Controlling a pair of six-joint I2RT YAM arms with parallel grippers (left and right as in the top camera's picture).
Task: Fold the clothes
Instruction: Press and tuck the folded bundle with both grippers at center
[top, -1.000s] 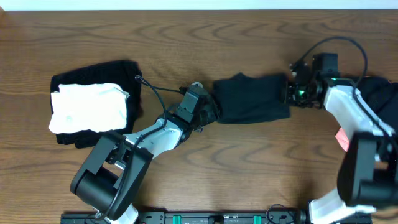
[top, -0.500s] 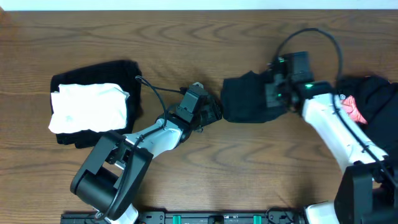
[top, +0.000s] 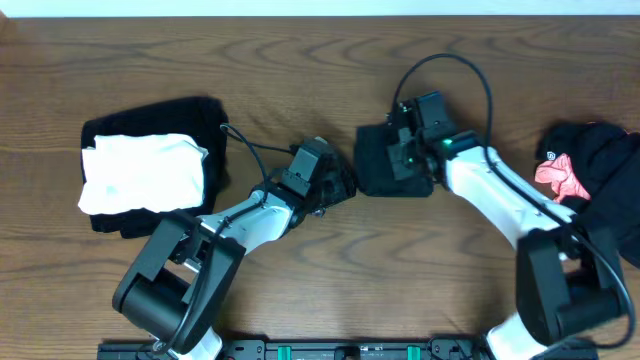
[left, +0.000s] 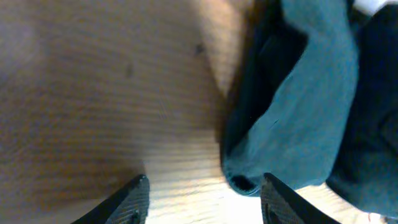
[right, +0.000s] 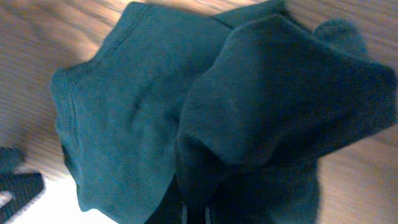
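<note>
Two grippers are working mid-table, so nearest first. The left gripper (left: 205, 200) stands about half open and holds nothing. Its fingertips (left: 134, 200) hang just above the brown wood-grain table (top: 300, 60). A hemmed corner of the partly folded black short-sleeved T-shirt (top: 375, 165) lies in the gap between them, close to the finger on the right of the wrist view, but it is not pinched.

A little farther on, toward two o'clock from the table's centre, the right gripper (right: 198, 214) is clamped tight on that same shirt. It has a doubled-over fold of dark fabric pinched between its fingers. That fold lies draped back over the layer beneath.

The shirt sits between the two grippers, being folded into a compact shape about as deep as it is wide, so I cannot call a long axis.

Out at nine o'clock sits a folded white garment (top: 140, 175) on top of a stack of folded black garments (top: 200, 115). At three o'clock, by the table's edge, a crumpled pale pink garment (top: 560, 178) rests against a loose heap of black fabric (top: 605, 155), well apart from both grippers.
</note>
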